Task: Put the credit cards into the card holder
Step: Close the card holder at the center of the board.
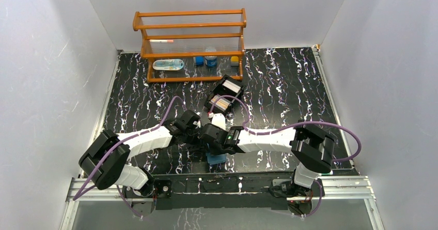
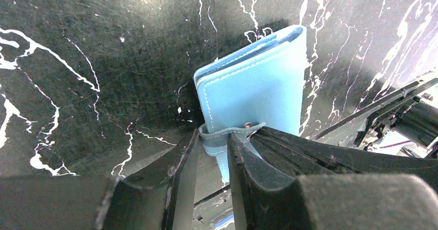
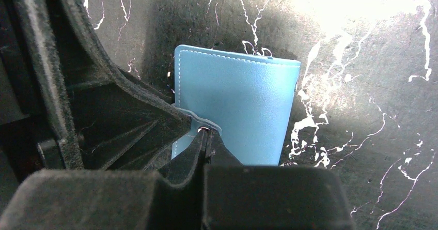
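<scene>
Left wrist view has the card holder [image 2: 258, 85] close up: a folded blue wallet on the black marbled table [image 2: 77, 75]. It sits near the front edge between the two arm bases, and from above it is partly hidden under the right arm. It looks light and thin, of soft, slightly grained leather that bends rather than keeps its shape. A pull on one flap will likely drag the whole piece unless the body is pinned. The surface does not look slippery. The best holds are the snap tab [image 2: 227, 133] for opening and the edge at the tab's root for steadying.

The left pincer [image 2: 213, 146] stands narrow, with blue leather filling the gap between its fingers. I judge this a grip on that edge, though the close view does not show how firm it is. The right pincer [image 3: 205, 137] is closed tight on the tip of the tab, beside the snap stud. Whether the snap is undone I cannot tell.

The wallet is nearly square, and its slightly longer side runs away from both wrist cameras. The open edge, where the tab wraps round, faces left in both wrist views, and the fold faces right.

The credit cards [image 1: 232, 87] are well apart, in a black box [image 1: 227, 95] farther back on the table. They look thin, stiff and probably slick, best taken by their edges
</scene>
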Robot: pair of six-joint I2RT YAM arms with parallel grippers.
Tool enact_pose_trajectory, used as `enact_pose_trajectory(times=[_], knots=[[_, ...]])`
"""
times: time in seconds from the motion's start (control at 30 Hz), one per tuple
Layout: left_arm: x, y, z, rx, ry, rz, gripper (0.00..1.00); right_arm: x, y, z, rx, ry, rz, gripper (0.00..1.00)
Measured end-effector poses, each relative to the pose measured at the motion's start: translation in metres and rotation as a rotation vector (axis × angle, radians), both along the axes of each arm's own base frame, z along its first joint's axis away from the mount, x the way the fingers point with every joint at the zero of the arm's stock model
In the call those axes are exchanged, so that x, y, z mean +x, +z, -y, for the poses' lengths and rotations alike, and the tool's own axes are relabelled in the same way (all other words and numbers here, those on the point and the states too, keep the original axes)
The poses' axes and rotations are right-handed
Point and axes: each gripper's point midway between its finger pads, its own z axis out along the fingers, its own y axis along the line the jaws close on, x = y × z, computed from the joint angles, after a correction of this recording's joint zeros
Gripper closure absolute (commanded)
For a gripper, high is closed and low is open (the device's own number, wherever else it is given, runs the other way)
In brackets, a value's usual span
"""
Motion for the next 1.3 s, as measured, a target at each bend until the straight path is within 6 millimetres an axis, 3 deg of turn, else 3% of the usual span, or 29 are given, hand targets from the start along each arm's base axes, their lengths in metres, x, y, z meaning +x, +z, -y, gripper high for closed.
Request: enact_pose_trajectory(times=[0.6,0.8,1.3], knots=[[0.000,0.000,0.000,-0.001,0.000,-0.003,0.74,0.011,0.016,-0.011,0.021,0.005,0.052,0.85],[0.000,0.000,0.000,-0.001,0.000,-0.003,0.74,0.009,0.010,-0.009,-0.007,0.007,0.042,0.79],[0.000,0.000,-0.001,0.002,0.001,-0.005,0.74,-0.002,0.003,-0.006,-0.041,0.036,0.032,0.81]])
